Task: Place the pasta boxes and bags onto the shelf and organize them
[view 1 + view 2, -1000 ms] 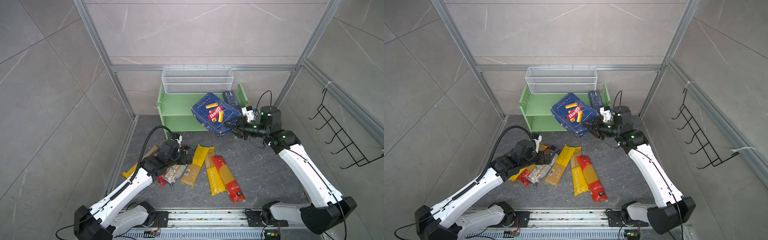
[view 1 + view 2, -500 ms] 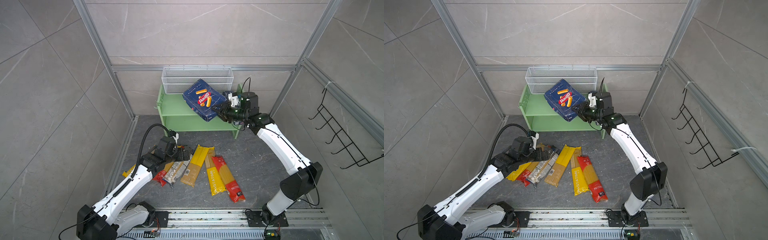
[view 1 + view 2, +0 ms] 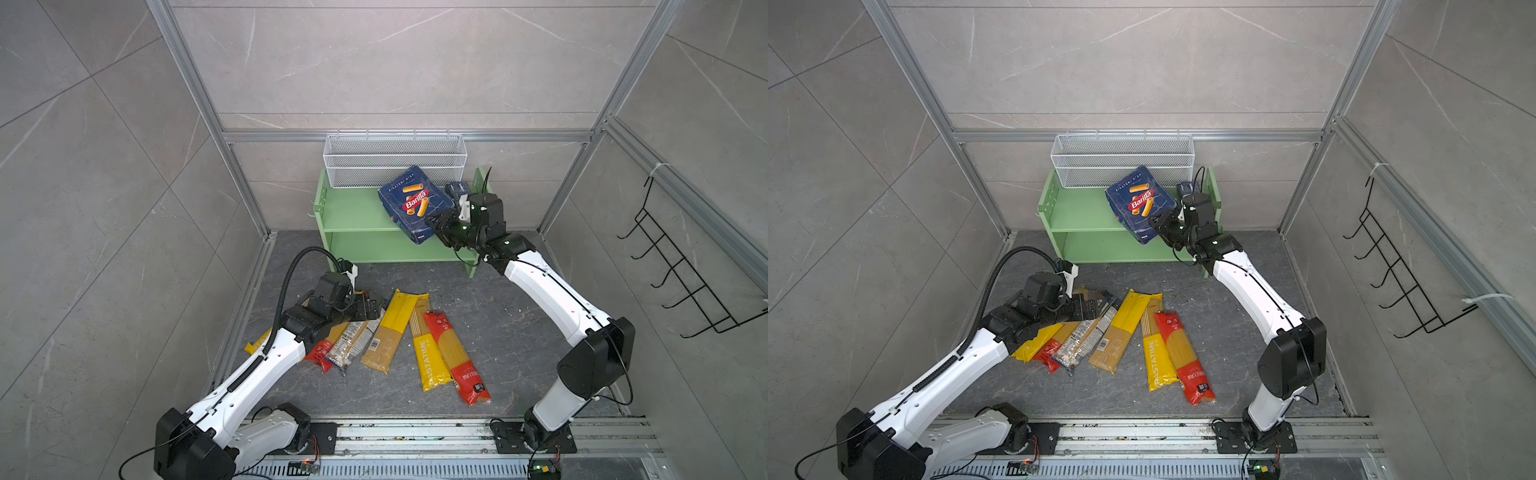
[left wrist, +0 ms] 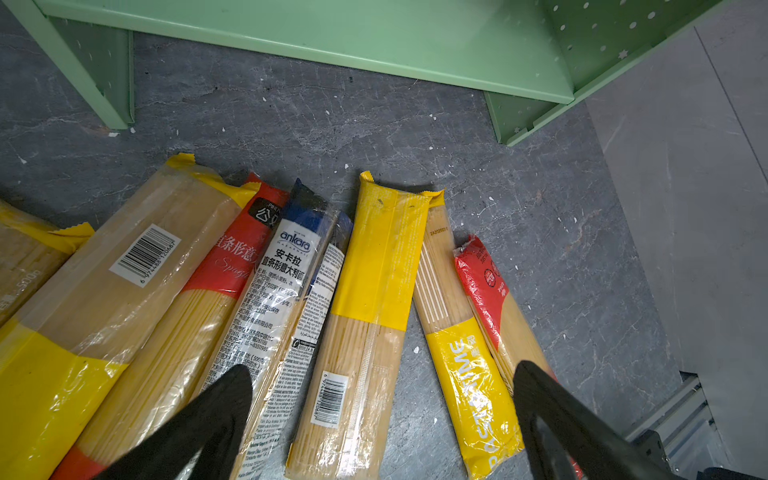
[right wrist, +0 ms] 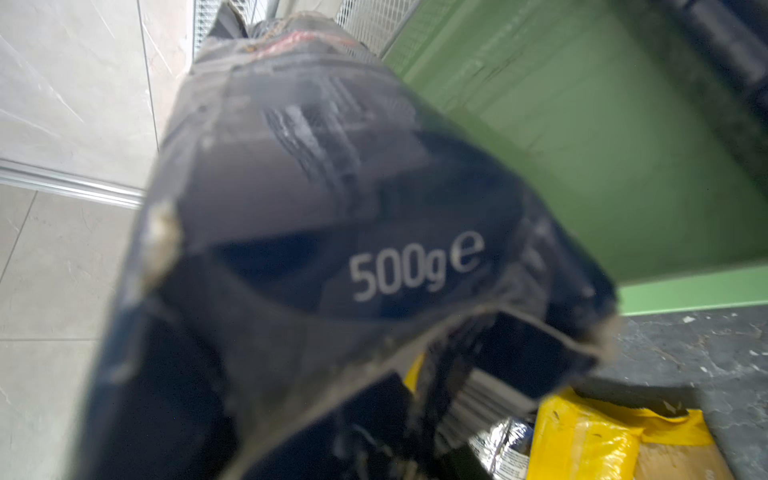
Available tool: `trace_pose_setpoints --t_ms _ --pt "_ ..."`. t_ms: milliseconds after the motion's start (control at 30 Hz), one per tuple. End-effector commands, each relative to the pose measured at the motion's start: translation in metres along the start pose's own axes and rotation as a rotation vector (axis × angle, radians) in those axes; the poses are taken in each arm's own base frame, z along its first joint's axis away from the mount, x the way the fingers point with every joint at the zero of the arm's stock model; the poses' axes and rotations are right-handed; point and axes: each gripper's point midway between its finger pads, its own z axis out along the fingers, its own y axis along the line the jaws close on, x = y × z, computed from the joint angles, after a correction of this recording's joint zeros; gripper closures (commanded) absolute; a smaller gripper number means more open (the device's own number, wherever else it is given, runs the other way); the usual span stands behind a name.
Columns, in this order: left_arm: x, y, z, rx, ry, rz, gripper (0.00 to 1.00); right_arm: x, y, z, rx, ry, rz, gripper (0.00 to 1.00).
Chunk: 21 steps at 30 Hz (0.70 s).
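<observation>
In both top views: my right gripper clamped on box, box tilted over shelf top board
Left wrist: my left gripper spread wide above bags lying side by side on floor
Right wrist: box fills view, blurred; shelf behind it
</observation>
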Motion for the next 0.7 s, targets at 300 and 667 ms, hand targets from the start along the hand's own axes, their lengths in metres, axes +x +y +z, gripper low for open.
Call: trace_pose_setpoints --t_ms 300,667 --pt "-0.016 -0.007 -0.007 0.024 -0.044 0.008 0.00 -0.041 0.044 -0.023 -0.121 -0.247 0.025 0.72" --pt "-0.015 -0.006 -0.009 0.022 -0.048 0.000 0.00 -0.025 0.043 -0.005 -0.116 -0.168 0.025 0.27"
